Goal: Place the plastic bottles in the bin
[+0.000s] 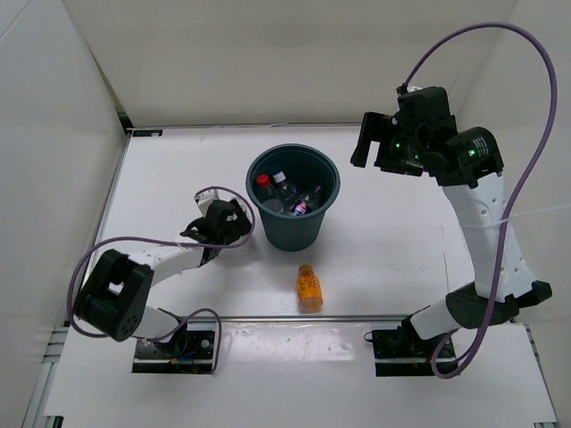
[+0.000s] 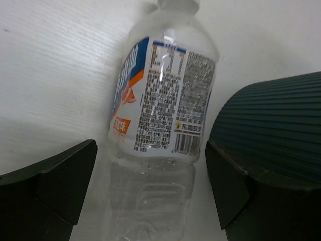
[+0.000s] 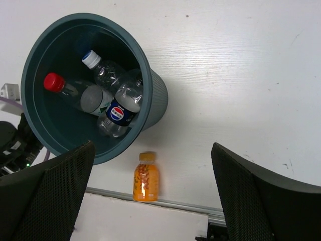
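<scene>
The bin (image 1: 314, 230) stands mid-table with several plastic bottles inside: a red-capped one (image 3: 54, 82), a white-capped one (image 3: 100, 68) and one with a blue round logo (image 3: 119, 113). A short orange bottle (image 1: 309, 287) lies in front of the bin, near the table's front rail. Another clear bottle (image 2: 160, 125) with a white, blue and orange label lies on the table beside the bin's ribbed wall (image 2: 271, 125). My left gripper (image 2: 150, 170) is open around this bottle's lower body, one finger on each side, not touching. My right gripper (image 1: 368, 143) hangs open and empty, high at the back right.
White walls enclose the table on the left, back and right. A metal rail (image 1: 268, 317) runs along the front edge just in front of the orange bottle. Purple cables loop by the left arm (image 1: 134, 267) and over the right arm (image 1: 477, 223).
</scene>
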### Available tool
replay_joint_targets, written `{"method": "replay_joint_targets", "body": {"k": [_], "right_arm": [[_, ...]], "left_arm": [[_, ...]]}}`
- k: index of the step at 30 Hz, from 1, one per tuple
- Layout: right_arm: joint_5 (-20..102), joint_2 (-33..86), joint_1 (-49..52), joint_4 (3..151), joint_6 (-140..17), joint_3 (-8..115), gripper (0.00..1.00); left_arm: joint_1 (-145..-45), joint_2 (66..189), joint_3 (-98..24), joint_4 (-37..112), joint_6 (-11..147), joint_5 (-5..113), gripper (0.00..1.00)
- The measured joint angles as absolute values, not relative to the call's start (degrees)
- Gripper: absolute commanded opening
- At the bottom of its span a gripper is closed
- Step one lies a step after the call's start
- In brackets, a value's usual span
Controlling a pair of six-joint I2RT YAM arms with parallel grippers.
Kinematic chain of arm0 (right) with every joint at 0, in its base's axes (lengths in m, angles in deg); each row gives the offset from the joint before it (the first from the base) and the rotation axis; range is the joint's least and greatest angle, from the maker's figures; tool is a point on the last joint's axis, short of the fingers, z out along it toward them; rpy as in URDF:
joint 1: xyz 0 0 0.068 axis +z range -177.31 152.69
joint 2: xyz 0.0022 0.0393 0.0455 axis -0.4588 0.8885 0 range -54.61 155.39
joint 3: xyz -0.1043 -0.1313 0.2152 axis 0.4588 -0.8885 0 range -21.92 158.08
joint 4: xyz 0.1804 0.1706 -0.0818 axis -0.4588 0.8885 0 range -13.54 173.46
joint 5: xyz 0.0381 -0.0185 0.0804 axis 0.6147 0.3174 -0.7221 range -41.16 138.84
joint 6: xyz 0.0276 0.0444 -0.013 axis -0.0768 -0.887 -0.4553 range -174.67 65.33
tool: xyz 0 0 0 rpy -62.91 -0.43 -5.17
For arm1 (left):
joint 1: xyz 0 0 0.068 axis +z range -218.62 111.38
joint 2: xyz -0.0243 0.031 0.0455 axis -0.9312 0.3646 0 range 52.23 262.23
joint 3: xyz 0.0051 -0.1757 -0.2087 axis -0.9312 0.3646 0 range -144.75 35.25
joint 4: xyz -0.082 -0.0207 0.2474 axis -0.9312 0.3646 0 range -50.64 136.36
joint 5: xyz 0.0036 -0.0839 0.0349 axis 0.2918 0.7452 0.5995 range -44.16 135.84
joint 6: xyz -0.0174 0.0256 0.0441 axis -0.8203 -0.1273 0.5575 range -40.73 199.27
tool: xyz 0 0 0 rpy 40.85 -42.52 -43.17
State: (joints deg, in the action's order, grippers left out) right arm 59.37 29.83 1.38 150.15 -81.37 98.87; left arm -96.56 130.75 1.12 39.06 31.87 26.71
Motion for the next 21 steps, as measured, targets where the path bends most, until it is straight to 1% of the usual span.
{"method": "replay_joint_targets", "body": {"k": [1, 2, 4, 5, 6, 7, 9, 11, 13, 14, 16, 17, 19, 20, 21], "right_arm": [[59.1, 29.8, 1.0, 150.1, -81.3, 98.6, 1.0], [58.9, 29.8, 0.8, 150.2, -81.3, 98.3, 1.0], [57.8, 29.8, 0.2, 150.2, -81.2, 97.6, 1.0], [57.4, 29.8, 0.1, 150.2, -81.2, 97.3, 1.0], [57.0, 29.9, 0.0, 150.2, -81.2, 97.2, 1.0], [56.5, 29.9, -0.1, 150.2, -81.2, 97.2, 1.0], [55.9, 29.9, -0.3, 150.2, -81.2, 97.1, 1.0], [55.2, 29.9, -0.4, 150.1, -81.2, 97.1, 1.0], [54.7, 30.0, -0.6, 149.9, -81.3, 96.8, 1.0], [54.6, 30.0, -0.7, 149.9, -81.4, 96.4, 1.0], [54.4, 30.1, -1.1, 149.9, -81.5, 95.4, 1.0], [54.4, 30.1, -1.4, 149.9, -81.7, 94.8, 1.0], [54.1, 30.2, -1.9, 149.9, -82.2, 93.7, 1.0], [53.8, 30.2, -2.4, 149.8, -82.6, 93.0, 1.0], [53.5, 30.2, -2.8, 149.9, -82.8, 92.5, 1.0]], "left_arm": [[-96.5, 132.8, 0.9, 38.8, 32.2, 28.2, 0.92], [-96.5, 133.7, 0.8, 38.6, 32.2, 28.8, 0.87], [-96.4, 135.9, 0.6, 37.7, 32.5, 30.4, 0.82], [-96.1, 136.1, 0.5, 37.3, 32.5, 30.9, 0.75], [-95.9, 136.1, 0.5, 37.2, 32.5, 31.6, 0.54], [-95.6, 135.9, 0.6, 37.2, 32.7, 32.1, 0.51], [-94.8, 134.6, 1.0, 38.1, 32.5, 32.6, 0.51], [-93.9, 131.3, 1.9, 40.5, 32.5, 32.4, 0.54], [-93.4, 126.3, 2.3, 44.2, 32.5, 30.9, 0.54], [-93.3, 123.2, 1.8, 46.7, 32.7, 29.4, 0.57], [-93.2, 116.2, 0.0, 50.8, 33.2, 25.8, 0.58], [-93.2, 113.3, -1.8, 52.5, 33.5, 23.9, 0.58], [-93.4, 109.4, -8.3, 54.7, 35.1, 20.3, 0.54], [-93.7, 109.0, -13.9, 55.6, 36.7, 19.0, 0.52], [-94.1, 109.9, -18.8, 55.3, 38.4, 18.3, 0.52]]}}
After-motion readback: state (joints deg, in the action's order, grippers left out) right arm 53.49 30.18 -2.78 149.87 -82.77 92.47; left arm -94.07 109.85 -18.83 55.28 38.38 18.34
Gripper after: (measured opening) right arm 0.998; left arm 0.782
